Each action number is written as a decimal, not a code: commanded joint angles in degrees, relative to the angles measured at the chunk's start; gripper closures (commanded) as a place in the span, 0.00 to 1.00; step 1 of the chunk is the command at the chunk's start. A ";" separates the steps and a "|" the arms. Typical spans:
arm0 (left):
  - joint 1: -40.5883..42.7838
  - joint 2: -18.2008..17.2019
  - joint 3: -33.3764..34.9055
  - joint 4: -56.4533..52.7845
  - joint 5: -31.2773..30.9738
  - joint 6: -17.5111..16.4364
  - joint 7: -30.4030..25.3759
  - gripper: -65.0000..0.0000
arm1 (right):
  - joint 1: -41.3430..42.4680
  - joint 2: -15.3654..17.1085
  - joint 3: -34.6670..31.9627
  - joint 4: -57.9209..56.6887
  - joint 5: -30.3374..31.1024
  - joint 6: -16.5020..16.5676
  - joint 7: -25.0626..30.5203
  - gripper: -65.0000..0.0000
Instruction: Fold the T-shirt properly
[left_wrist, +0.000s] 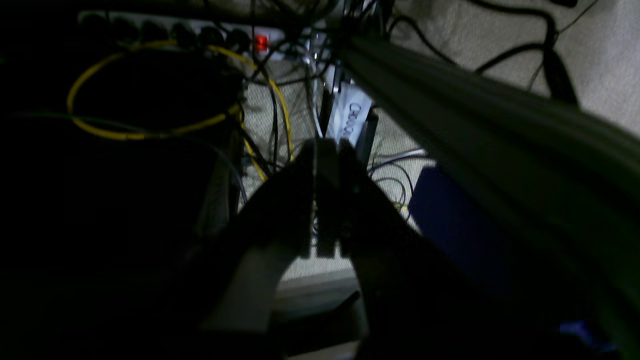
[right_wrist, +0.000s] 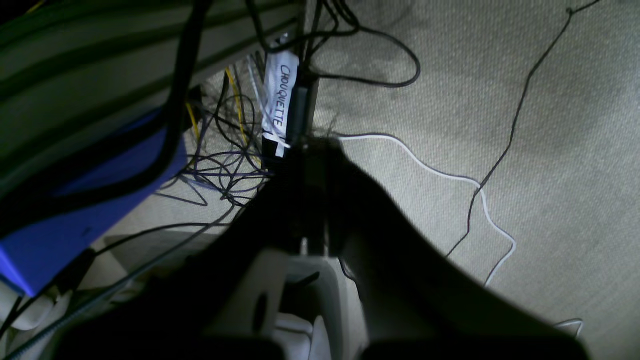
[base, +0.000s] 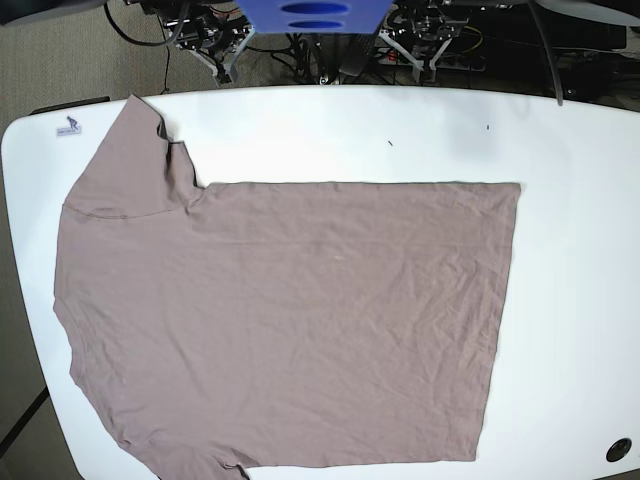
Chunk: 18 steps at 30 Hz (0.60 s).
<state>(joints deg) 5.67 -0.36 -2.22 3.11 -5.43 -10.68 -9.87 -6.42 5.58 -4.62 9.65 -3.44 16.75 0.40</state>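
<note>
The T-shirt, plain taupe, lies spread flat on the white table. Its hem is toward the right and its sleeves are at the upper left and lower left. Neither gripper is near it: both arms are drawn back behind the table's far edge. In the left wrist view my left gripper hangs shut over the carpet and cables, holding nothing. My right gripper is likewise shut and empty above the floor. The shirt does not show in either wrist view.
A blue block sits between the arm bases at the top. A small sticker marks the table's far left corner and a black hole its near right. Cables, a yellow cord and a power strip lie below.
</note>
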 joint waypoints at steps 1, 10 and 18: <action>1.09 -0.31 -0.10 1.06 0.25 -0.13 -0.84 1.00 | -1.18 0.39 0.01 0.59 0.03 0.53 0.24 1.00; 2.31 -0.04 -0.20 1.35 0.54 -0.04 -1.15 0.99 | -1.46 0.47 -0.18 1.08 -0.07 0.57 -0.05 1.00; 1.91 0.07 -0.22 0.88 0.69 -0.03 -0.85 0.99 | -1.35 0.41 -0.14 0.76 -0.07 0.58 -0.18 1.00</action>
<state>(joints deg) 7.51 -0.47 -2.42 4.08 -4.97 -10.48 -10.52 -7.40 5.69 -4.73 10.22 -3.44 16.95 -0.12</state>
